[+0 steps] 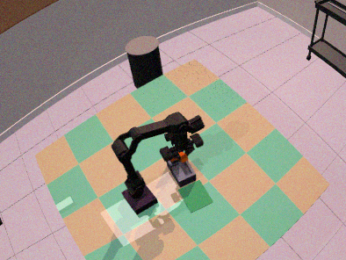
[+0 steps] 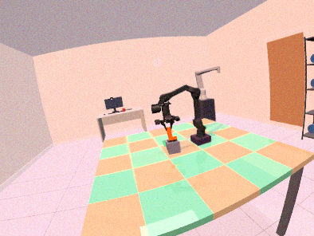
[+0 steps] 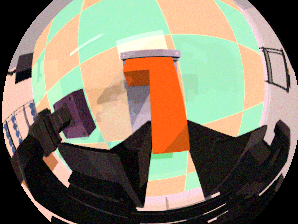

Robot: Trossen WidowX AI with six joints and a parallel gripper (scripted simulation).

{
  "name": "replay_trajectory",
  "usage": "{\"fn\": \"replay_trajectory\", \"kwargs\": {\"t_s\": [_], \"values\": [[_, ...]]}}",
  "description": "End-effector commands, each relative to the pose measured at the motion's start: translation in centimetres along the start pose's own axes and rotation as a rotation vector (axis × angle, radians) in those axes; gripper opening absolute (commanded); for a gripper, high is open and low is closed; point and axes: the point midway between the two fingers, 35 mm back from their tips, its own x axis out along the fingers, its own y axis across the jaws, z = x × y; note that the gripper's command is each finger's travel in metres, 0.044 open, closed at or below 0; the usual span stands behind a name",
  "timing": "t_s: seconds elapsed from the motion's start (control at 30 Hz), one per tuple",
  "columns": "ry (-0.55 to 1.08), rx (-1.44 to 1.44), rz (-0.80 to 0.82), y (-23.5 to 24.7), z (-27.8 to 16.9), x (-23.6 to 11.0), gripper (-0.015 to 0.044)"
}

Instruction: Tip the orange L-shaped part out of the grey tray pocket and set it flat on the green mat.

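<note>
The orange L-shaped part (image 1: 183, 156) (image 2: 171, 134) (image 3: 167, 105) is held steeply tilted over the grey tray (image 1: 189, 179) (image 2: 173, 147) (image 3: 150, 53), its L-shaped end low and its other end up between the fingers. In the exterior view the low end is right at the tray's top; whether it touches the tray cannot be told. My gripper (image 1: 177, 155) (image 2: 169, 127) (image 3: 167, 124) is shut on the part's raised end, above the tray. The green mat (image 1: 196, 197) lies flat beside the tray. Much of the pocket is hidden behind the part in the wrist view.
The arm's dark base (image 1: 140, 199) (image 2: 200, 139) (image 3: 75, 114) stands on the checkered table to one side of the tray. A dark round bin (image 1: 146, 66) stands beyond the table in the top view. A desk with a monitor (image 2: 114, 103) is in the background.
</note>
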Motion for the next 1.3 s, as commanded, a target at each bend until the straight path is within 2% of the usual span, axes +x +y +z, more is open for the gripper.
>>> {"fn": "replay_trajectory", "kwargs": {"t_s": [0.0,0.23,1.27], "values": [[-0.006,-0.004,-0.009,-0.2,0.1,-0.5,0.0000],[-0.005,-0.004,-0.009,-0.1,-1.2,-0.5,0.0000],[0.009,-0.004,-0.007,1.0,-13.7,-0.2,0.0000]]}}
